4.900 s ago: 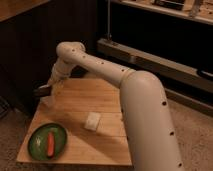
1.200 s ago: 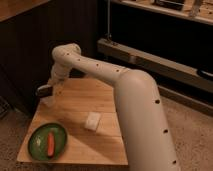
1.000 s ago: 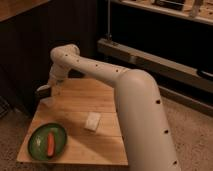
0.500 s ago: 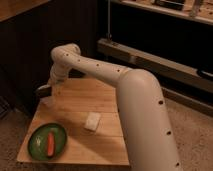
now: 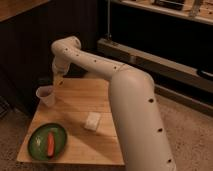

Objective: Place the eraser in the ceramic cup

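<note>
Just beside the plain white tapered ceramic cup (image 5: 46,96), end effector (image 5: 58,80), grip state unclear.

The claw (image 5: 58,81) hangs over the far corner of the table (image 5: 80,100), just above and behind the ceramic cup (image 5: 46,96), whose mouth is uncovered. The thick white arm (image 5: 125,95) blocks the table's whole other side, and a dark wall (image 5: 30,45) stands close behind. Bare wood lies open between the cup, the green plate (image 5: 39,145) and the flat white piece (image 5: 92,120).
</note>
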`<state>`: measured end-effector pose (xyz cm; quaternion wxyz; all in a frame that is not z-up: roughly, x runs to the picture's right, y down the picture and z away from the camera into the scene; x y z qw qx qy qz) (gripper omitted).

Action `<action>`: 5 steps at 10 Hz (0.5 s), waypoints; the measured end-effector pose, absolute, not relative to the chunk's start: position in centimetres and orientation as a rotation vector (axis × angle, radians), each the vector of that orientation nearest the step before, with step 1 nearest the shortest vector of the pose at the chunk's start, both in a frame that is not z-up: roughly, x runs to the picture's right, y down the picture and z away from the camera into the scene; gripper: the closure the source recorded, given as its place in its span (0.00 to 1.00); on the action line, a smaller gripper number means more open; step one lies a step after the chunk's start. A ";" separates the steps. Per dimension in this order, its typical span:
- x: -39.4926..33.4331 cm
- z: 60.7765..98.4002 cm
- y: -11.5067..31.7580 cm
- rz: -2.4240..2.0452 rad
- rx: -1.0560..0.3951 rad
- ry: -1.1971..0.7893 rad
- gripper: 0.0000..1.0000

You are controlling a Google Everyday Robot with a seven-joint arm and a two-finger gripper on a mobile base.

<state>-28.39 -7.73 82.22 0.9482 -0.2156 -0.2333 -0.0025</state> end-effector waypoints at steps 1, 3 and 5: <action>-28.9 82.3 -8.0 -0.037 -0.402 -0.455 0.99; -29.4 82.7 -8.3 -0.085 -0.354 -0.435 0.99; -29.5 83.2 -8.8 -0.122 -0.314 -0.421 0.99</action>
